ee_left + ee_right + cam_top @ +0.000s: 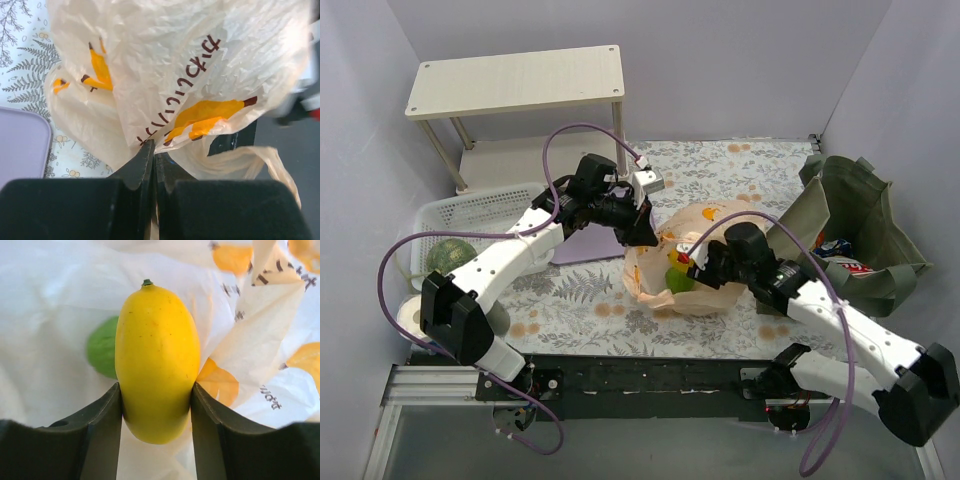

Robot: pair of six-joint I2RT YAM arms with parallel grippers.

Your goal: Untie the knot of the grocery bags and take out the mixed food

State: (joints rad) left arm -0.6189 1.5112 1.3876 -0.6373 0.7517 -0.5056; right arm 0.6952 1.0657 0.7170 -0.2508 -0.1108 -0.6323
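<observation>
The peach-orange grocery bag lies open at the middle of the table, and no knot shows. My left gripper is shut on the bag's upper left edge and holds it up. In the left wrist view the closed gripper pinches the printed plastic. My right gripper reaches into the bag's mouth. In the right wrist view the right gripper is shut on a yellow oval fruit. A green round fruit lies behind it inside the bag and also shows in the top view.
An olive-green tote stands at the right with snack bags in it. A white basket at the left holds a round green melon. A white shelf stands at the back left. A lavender board lies beside the bag.
</observation>
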